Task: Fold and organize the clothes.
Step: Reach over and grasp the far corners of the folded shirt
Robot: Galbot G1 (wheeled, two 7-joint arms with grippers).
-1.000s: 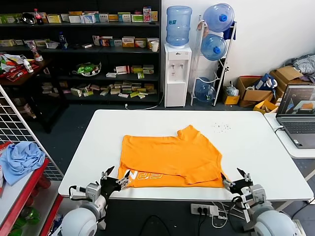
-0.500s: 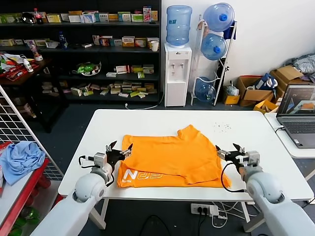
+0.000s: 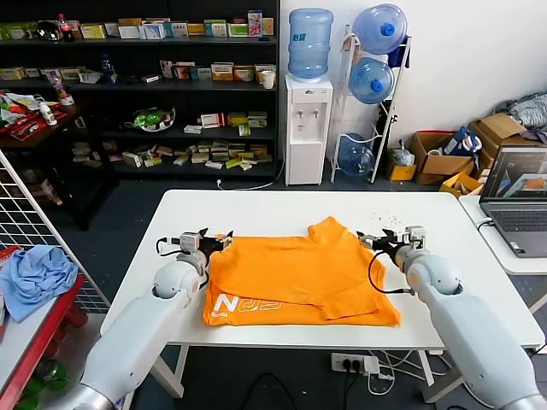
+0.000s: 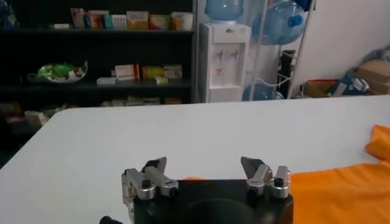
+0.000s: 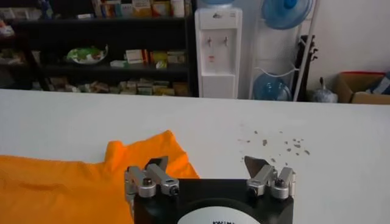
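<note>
The orange T-shirt [image 3: 295, 273] lies folded on the white table [image 3: 282, 209], white lettering [image 3: 247, 304] showing on its front strip and a sleeve poking up at the far edge [image 3: 329, 228]. My left gripper [image 3: 211, 238] is open and empty at the shirt's far left corner. My right gripper [image 3: 373, 241] is open and empty at the shirt's far right edge. In the left wrist view my gripper [image 4: 204, 164] stands over bare table with orange cloth [image 4: 341, 189] beside it. In the right wrist view my gripper [image 5: 207, 163] has the sleeve [image 5: 146, 152] under one finger.
A laptop [image 3: 518, 196] sits on a side table at the right. A wire rack with a light blue cloth [image 3: 34, 278] stands at the left. Shelves, a water dispenser [image 3: 308, 128] and bottles stand behind the table. Small specks [image 3: 386, 221] lie on the table.
Both arms have moved from the table's front edge away along the shirt's sides to its far corners. The shirt has not visibly moved.
</note>
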